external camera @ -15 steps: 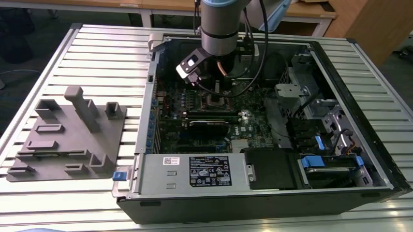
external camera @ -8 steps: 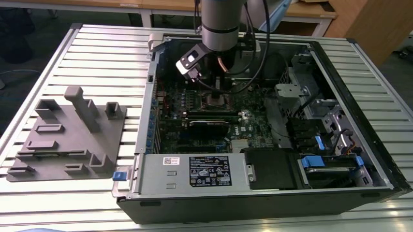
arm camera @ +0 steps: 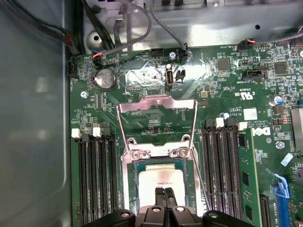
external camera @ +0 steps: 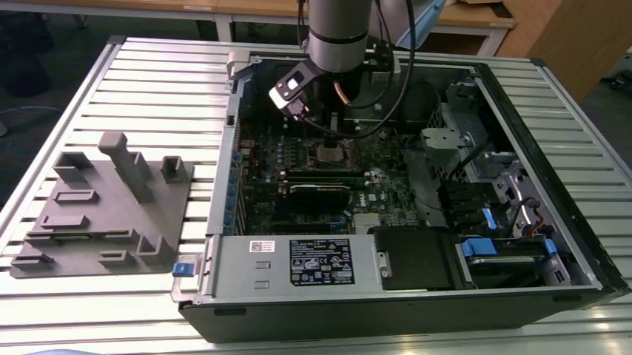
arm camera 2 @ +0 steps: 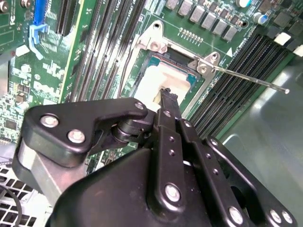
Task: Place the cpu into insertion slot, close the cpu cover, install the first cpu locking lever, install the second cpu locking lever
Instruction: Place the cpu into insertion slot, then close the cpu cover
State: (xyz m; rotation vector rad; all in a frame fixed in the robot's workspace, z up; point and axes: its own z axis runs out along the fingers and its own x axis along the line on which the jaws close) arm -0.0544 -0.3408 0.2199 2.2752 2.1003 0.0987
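Note:
The cpu [arm camera: 163, 178] lies flat in the insertion slot [arm camera: 140, 189], its pale silver-tan top facing up; it also shows in the second wrist view [arm camera 2: 166, 78]. My gripper [arm camera: 164, 197] is shut, its two black fingertips [arm camera 2: 166, 97] together over the chip's top near one edge. The cpu cover [arm camera: 156, 99] is swung open, a thin silvery frame tilted back from its hinge with the board showing through its cut-out. One thin wire locking lever [arm camera 2: 251, 79] sticks out free beside the slot. In the exterior view the gripper [external camera: 338, 139] hangs just above the slot [external camera: 329, 153].
Long black memory slots [arm camera: 94, 179] flank the socket on both sides. Cables [arm camera: 118, 28] run along the case wall beyond the board. A grey fixture block [external camera: 99, 207] sits at the exterior view's left; a drive cage [external camera: 474, 148] stands at its right.

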